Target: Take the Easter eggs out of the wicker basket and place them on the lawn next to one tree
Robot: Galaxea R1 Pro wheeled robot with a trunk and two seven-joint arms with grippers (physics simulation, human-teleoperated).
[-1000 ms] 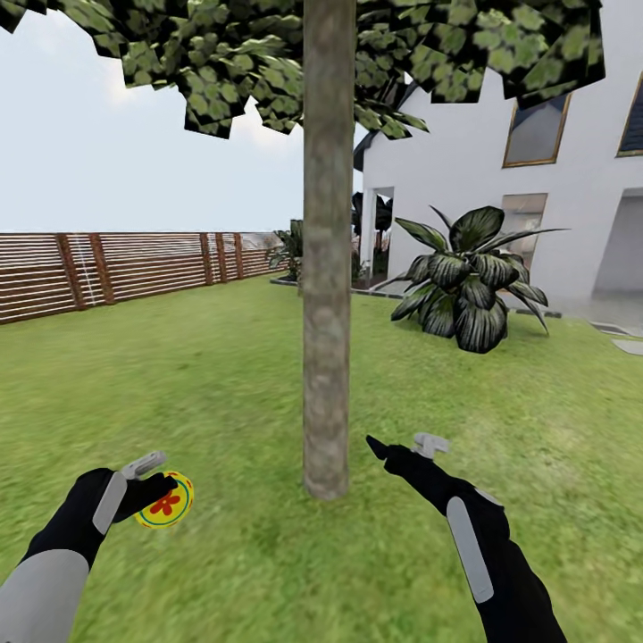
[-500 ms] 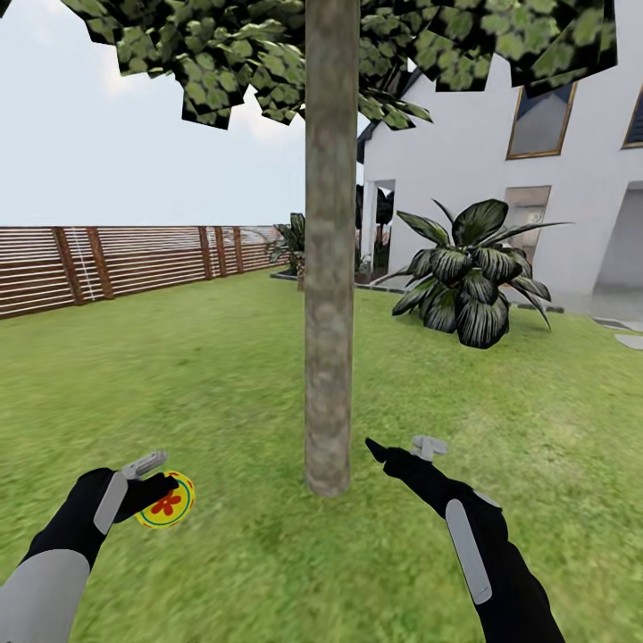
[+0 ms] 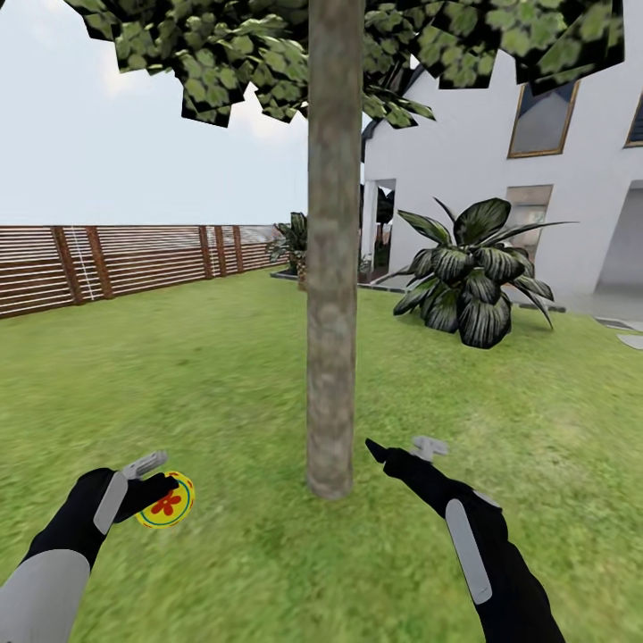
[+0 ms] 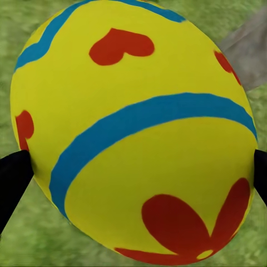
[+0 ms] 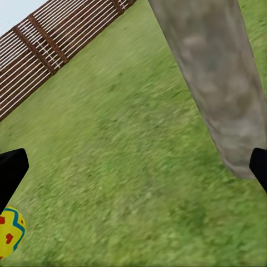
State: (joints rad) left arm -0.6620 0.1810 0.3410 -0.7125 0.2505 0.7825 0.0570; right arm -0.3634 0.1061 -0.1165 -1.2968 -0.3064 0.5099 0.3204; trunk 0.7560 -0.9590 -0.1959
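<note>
beside the tree (image 3: 332, 268), left tool (image 3: 154, 487) clamped on egg (image 3: 166, 500), right tool (image 3: 404, 446) open, empty

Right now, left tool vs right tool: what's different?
The left tool is shut on an Easter egg, yellow with a red flower and blue band; the right tool is open and holds nothing. The left tool sits to the left of the tree trunk, the right tool to its right and closer to the trunk's base. Both have black fingers and hang above the lawn.
</note>
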